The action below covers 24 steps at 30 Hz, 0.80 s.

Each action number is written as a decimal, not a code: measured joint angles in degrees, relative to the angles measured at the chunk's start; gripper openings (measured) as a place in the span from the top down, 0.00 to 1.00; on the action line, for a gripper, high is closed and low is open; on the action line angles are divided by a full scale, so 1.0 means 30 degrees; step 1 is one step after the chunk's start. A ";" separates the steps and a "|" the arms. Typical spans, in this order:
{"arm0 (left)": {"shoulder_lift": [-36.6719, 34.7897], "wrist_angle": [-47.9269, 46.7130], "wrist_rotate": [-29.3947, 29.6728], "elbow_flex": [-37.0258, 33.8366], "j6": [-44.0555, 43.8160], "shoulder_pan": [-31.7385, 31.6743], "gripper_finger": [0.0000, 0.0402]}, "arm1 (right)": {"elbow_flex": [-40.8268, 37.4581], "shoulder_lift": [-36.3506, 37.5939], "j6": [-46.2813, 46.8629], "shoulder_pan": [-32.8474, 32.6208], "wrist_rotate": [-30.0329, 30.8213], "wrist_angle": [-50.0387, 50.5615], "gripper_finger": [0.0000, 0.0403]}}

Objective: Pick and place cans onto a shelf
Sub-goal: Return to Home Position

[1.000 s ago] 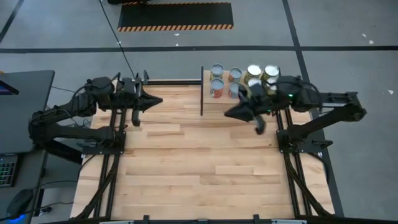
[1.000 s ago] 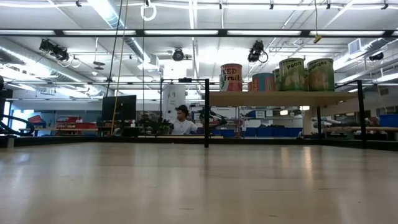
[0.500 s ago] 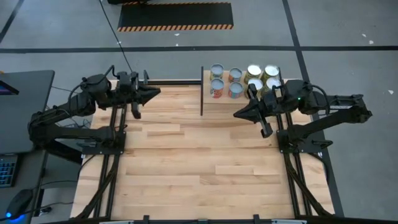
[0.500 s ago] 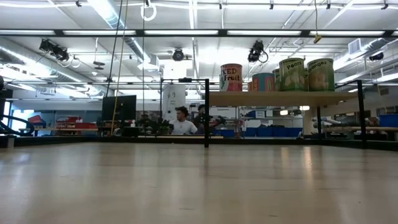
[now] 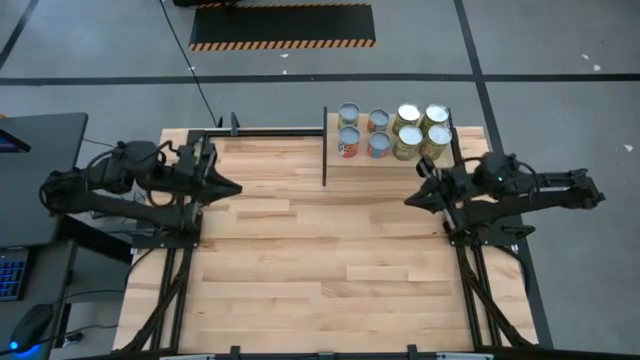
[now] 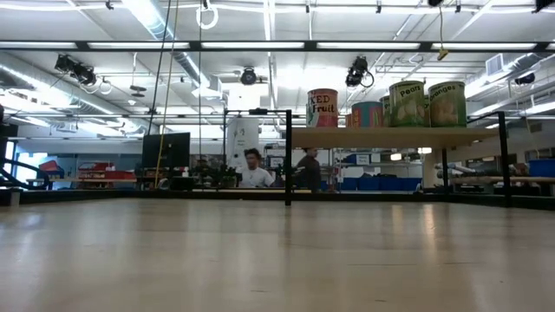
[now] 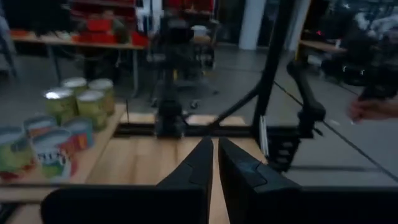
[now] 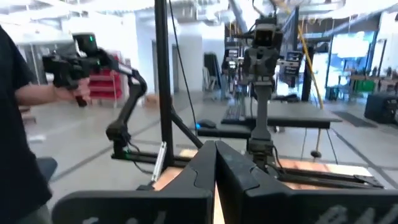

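Although cans [image 5: 408,137] crowd the shelf [image 5: 372,168] overhead, wrist views show left end effector [image 7: 215,143], right end effector [image 8: 216,145] pinched.

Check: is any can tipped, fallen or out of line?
Nothing stands out. All eight cans stand upright on the shelf in two rows of four; none lies on the table. The left gripper and right gripper sit at its sides, fingers shut, empty.

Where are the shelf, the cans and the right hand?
shelf [image 5: 365,172]: high view, bare wood near its front edge.
cans [image 5: 378,146]: high view, silvery top of one can.
right hand [image 5: 410,200]: high view, midway between its fingertips.
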<state>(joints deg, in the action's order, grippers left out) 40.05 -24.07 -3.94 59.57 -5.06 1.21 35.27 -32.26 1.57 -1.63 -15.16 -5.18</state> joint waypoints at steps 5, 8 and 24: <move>0.0981 0.1103 0.2501 0.0000 0.0355 0.1542 0.95 | -0.3232 0.3820 0.2024 0.0000 -0.0313 -0.1043 0.96; 0.1743 0.1057 0.2555 0.0000 0.0525 0.2176 0.97 | -0.4853 0.6004 0.2740 0.0000 -0.0843 -0.0967 0.96; 0.0139 0.8903 0.2537 -0.6988 -0.0618 0.3351 0.97 | -1.1613 1.0684 0.1302 0.0000 0.0857 -0.4081 0.96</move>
<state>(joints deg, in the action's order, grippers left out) 40.47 2.63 3.67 38.61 -6.91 11.27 0.43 -0.21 5.48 -1.63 -12.58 -17.42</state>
